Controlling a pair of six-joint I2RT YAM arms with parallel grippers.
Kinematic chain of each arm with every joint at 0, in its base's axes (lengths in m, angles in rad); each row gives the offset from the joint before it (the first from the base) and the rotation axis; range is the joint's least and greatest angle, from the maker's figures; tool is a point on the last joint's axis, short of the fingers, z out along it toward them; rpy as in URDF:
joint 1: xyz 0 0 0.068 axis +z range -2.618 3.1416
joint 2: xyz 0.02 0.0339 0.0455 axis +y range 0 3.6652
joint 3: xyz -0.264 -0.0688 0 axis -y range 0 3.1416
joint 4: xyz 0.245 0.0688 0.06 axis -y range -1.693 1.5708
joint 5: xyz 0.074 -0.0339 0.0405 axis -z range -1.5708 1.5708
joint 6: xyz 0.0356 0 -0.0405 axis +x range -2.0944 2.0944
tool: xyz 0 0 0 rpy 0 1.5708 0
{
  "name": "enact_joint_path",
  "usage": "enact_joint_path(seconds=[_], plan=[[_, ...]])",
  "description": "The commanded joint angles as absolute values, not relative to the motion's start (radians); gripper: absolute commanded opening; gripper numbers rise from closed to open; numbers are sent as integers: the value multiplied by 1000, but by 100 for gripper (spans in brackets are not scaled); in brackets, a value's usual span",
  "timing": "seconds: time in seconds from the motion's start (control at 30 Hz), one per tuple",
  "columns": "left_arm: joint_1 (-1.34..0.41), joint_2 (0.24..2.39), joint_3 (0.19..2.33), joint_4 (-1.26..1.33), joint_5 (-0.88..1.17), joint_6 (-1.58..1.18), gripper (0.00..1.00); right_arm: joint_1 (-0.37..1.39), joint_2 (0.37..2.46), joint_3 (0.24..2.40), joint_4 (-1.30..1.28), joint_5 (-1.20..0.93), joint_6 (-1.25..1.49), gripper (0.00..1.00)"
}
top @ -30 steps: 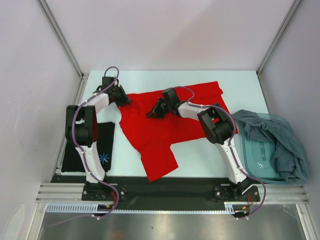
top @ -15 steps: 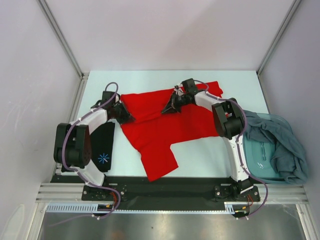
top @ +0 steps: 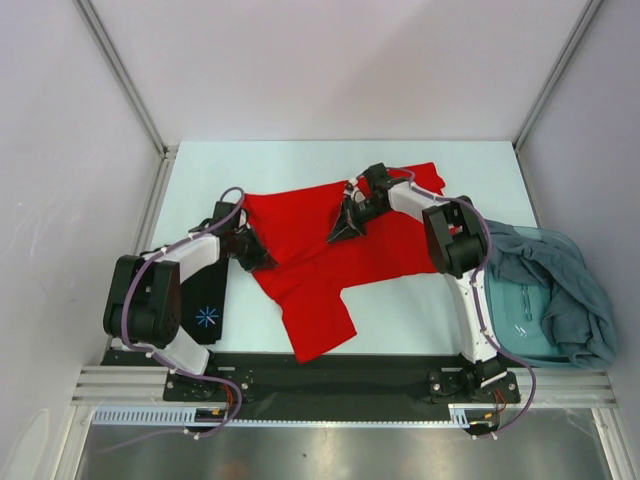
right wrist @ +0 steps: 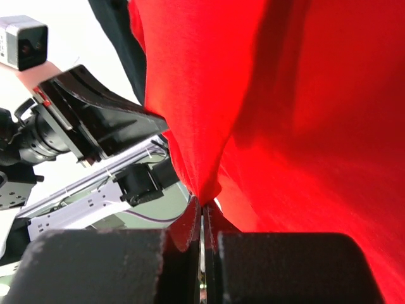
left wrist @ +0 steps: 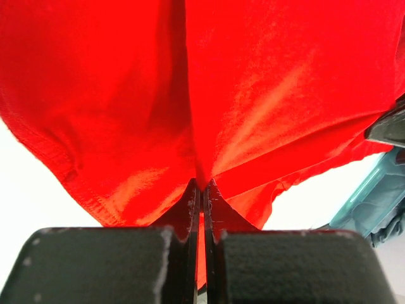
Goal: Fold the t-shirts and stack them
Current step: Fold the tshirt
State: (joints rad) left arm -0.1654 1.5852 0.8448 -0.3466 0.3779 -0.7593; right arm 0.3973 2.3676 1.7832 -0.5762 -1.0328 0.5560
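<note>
A bright red t-shirt point(top: 330, 245) lies spread over the middle of the table, partly lifted. My left gripper point(top: 258, 258) is shut on its left edge; the left wrist view shows the red cloth point(left wrist: 190, 95) pinched between closed jaws. My right gripper point(top: 340, 232) is shut on a fold near the shirt's middle; the red cloth point(right wrist: 285, 95) hangs from closed jaws. A folded black t-shirt point(top: 203, 300) with a blue-white starburst print lies at the near left. Teal-grey t-shirts point(top: 560, 280) are heaped at the right.
A teal plastic bin point(top: 520, 320) stands at the right edge and holds the teal-grey heap. White walls and metal frame posts point(top: 120, 75) enclose the table. The arm bases sit on a black rail point(top: 330, 375) at the near edge.
My left gripper has pulled the shirt's left edge toward the near side and slightly right. My right gripper moved from centre to the back right, then a little nearer, carrying its fold.
</note>
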Motion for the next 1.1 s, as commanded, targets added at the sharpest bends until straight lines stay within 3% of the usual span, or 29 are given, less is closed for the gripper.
enact_joint_path(seconds=[0.0,0.23,0.3,0.4,0.43,0.57,0.67,0.7,0.8,1.07], plan=[[-169,1566,857,-357,357,-767,2,368,2375,1824,-670,-1037,477,0],[-169,1582,858,-360,333,-761,4,367,2447,1917,-764,-1016,419,1],[-167,1568,851,-368,318,-756,6,368,2453,1925,-784,-991,411,6],[-158,1497,859,-423,243,-724,35,356,2450,1966,-904,-925,356,16],[-140,1471,864,-460,218,-707,49,350,2406,1968,-928,-884,339,18],[-92,1365,928,-477,71,-571,72,318,2249,1908,-837,-592,322,31],[-48,1463,1030,-411,121,-497,72,301,2176,1806,-622,-546,454,41],[-45,1507,1113,-408,150,-473,71,296,2171,1740,-450,-557,500,41],[-43,1701,1276,-406,189,-445,69,275,2198,1733,-281,-583,653,42],[-34,2035,1617,-465,158,-414,64,177,2273,1873,-258,-601,715,43]])
